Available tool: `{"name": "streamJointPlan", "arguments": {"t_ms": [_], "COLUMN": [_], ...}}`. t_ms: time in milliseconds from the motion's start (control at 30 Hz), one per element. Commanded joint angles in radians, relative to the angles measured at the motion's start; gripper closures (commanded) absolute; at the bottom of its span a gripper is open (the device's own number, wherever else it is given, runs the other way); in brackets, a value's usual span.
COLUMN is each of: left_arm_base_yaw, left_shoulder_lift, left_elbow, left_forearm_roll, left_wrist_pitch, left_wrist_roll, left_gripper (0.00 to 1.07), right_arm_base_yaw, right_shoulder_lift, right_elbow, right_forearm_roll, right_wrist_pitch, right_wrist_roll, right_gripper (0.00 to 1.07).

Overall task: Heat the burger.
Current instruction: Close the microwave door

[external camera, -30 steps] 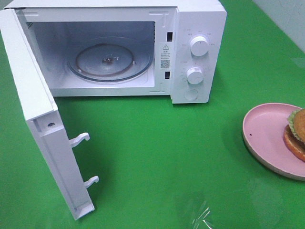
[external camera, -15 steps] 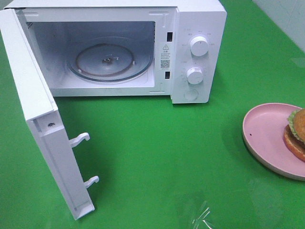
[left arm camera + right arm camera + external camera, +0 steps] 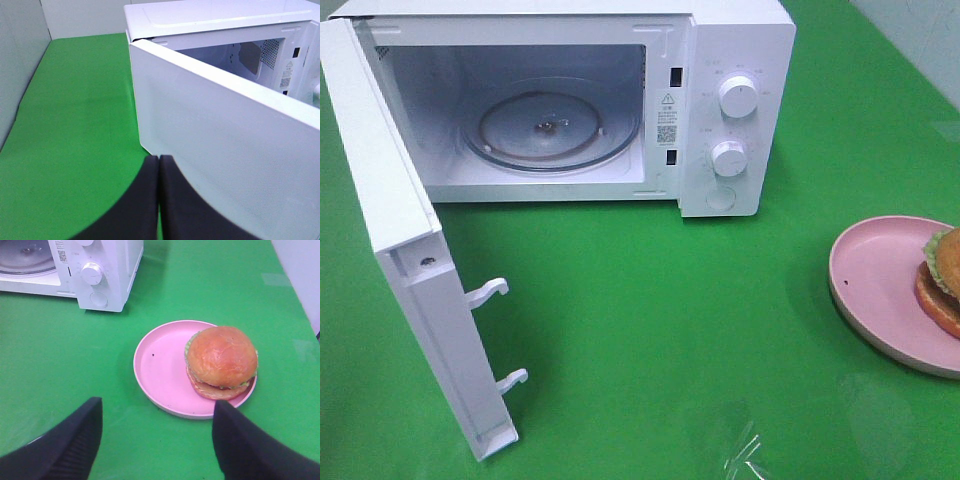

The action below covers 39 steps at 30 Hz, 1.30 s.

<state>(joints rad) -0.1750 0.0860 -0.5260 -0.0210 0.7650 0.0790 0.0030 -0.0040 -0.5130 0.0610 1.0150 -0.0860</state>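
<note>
Exterior high: white microwave [image 3: 620,100] sitting upper left of frame on green table [image 3: 650,300], door [image 3: 410,250] swung wide open toward lower left, glass turntable [image 3: 550,130] lying bare inside. Two knobs [image 3: 737,97] on the control panel. Pink plate [image 3: 880,290] sitting at right edge, cut off by the frame; burger [image 3: 942,280] resting on its right part, partly out of frame. No arms showing here.

Left wrist: left gripper [image 3: 159,200] filling bottom centre, black fingers pressing together, closed on nothing. Microwave door [image 3: 225,150] standing just beyond it, cavity showing behind.

Right wrist: right gripper [image 3: 155,440] hanging over the table, fingers [image 3: 75,440] spread wide, holding nothing. Burger [image 3: 221,361] sitting on the right side of the pink plate [image 3: 160,365], centre frame, beyond the fingertips, apart from them. Microwave corner showing upper left.
</note>
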Motion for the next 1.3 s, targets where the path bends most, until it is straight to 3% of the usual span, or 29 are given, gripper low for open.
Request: {"name": "streamJointPlan", "arguments": {"t_ms": [33,133,200,300,400,433,467,500,567,733,800,900,1033,1200,1300], "left_arm_base_yaw": [0.002,0.002,0.002,0.002,0.002,0.002,0.002,0.002,0.001,0.000,0.000,0.000,0.000,-0.006,-0.054], "left_shoulder_lift": [0.149,0.193,0.348,0.448,0.617,0.617,0.692,0.692,0.805,0.948,1.071,1.100,1.245,1.299,1.349], "left_elbow": [0.007,0.008,0.013,0.013,0.013,0.013,0.013,0.013,0.013,-0.007,-0.059,-0.076,-0.174,-0.205,-0.234], "left_forearm_roll": [-0.004,-0.004,-0.016,-0.021,-0.048,-0.048,-0.070,-0.070,-0.137,-0.219,-0.262,-0.268,-0.270,-0.273,-0.269], "left_wrist_pitch": [-0.106,-0.118,-0.185,-0.242,-0.361,-0.361,-0.420,-0.420,-0.509,-0.613,-0.636,-0.636,-0.635,-0.635,-0.660], "left_wrist_roll": [-0.001,-0.001,-0.001,0.007,0.086,0.086,0.137,0.137,0.203,0.279,0.308,0.311,0.312,0.311,0.314], "left_gripper": [1.07,1.07,1.07,1.07,1.07,1.07,1.07,1.07,1.07,1.07,1.07,1.07,1.07,1.07,1.07], "right_arm_base_yaw": [0.002,0.002,0.002,0.002,0.002,0.002,0.002,0.002,0.002,0.002,0.002,0.002,0.002,0.002,0.002], "right_shoulder_lift": [-0.026,-0.026,-0.026,-0.026,-0.026,-0.026,-0.026,-0.026,-0.026,-0.026,-0.026,-0.026,-0.026,-0.026,-0.026], "right_elbow": [0.003,0.003,0.003,0.003,0.003,0.003,0.003,0.003,0.004,0.004,0.004,0.004,0.004,0.004,0.004], "right_forearm_roll": [0.002,0.001,0.001,0.001,0.001,0.001,0.001,0.001,0.001,0.001,0.001,0.001,0.001,0.001,0.001], "right_wrist_pitch": [-0.009,-0.009,-0.009,-0.009,-0.009,-0.009,-0.009,-0.009,-0.009,-0.009,-0.009,-0.009,-0.009,-0.009,-0.009], "right_wrist_roll": [0.005,0.005,0.005,0.005,0.005,0.005,0.005,0.005,0.006,0.006,0.006,0.006,0.006,0.006,0.006], "right_gripper": [0.44,0.44,0.44,0.44,0.44,0.44,0.44,0.44,0.44,0.44,0.44,0.44,0.44,0.44,0.44]}}
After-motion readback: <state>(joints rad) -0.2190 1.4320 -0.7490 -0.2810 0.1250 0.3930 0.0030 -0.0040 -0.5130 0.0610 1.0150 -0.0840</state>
